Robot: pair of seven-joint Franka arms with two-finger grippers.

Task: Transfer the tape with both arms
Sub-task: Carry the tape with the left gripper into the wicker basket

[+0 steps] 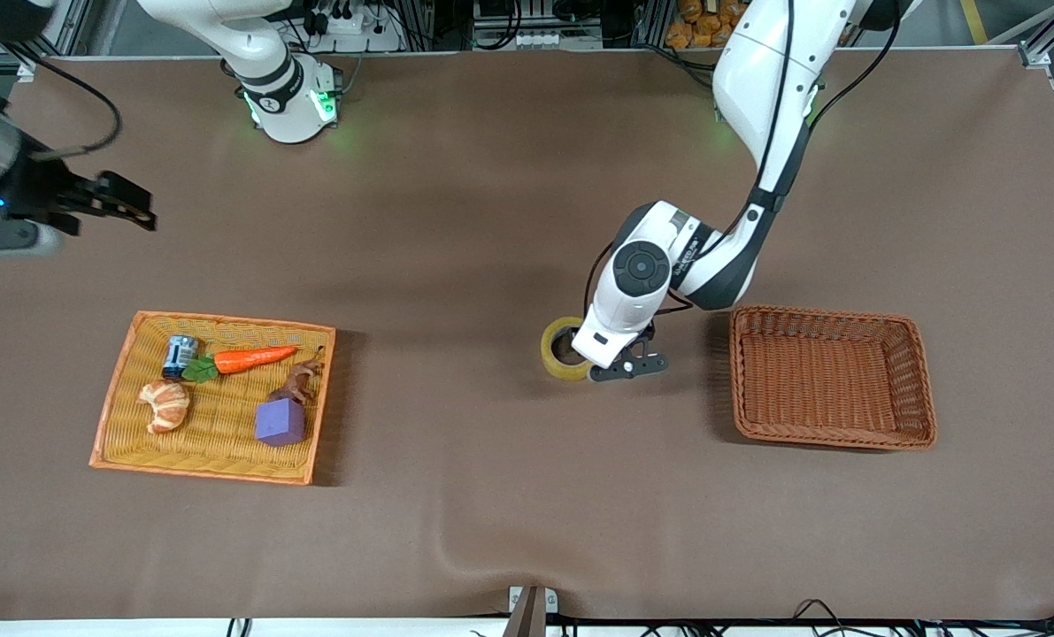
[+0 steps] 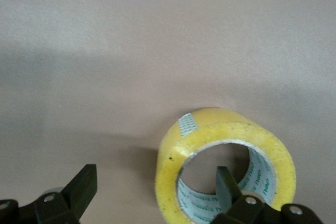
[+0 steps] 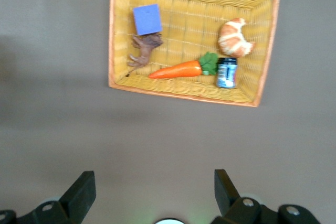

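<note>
The tape [image 1: 555, 350], a yellowish roll with a grey core, lies flat on the brown table near the middle, hole upward. My left gripper [image 1: 619, 364] is down at it and open. In the left wrist view the left gripper [image 2: 155, 177] straddles the roll's wall: one finger [image 2: 224, 182] is inside the tape's [image 2: 220, 129] hole, the other [image 2: 84, 182] is outside it. My right gripper [image 1: 124, 205] is open and empty, held high above the table at the right arm's end; in the right wrist view the right gripper [image 3: 153, 178] looks down on bare table and the yellow wicker tray.
A yellow wicker tray [image 1: 226, 318] at the right arm's end holds a croissant [image 1: 165, 405], carrot [image 1: 252, 358], can [image 1: 179, 354], purple cube [image 1: 280, 422] and brown toy [image 1: 301, 382]; the tray also shows in the right wrist view [image 3: 194, 95]. A brown wicker basket [image 1: 832, 435] stands beside the tape toward the left arm's end.
</note>
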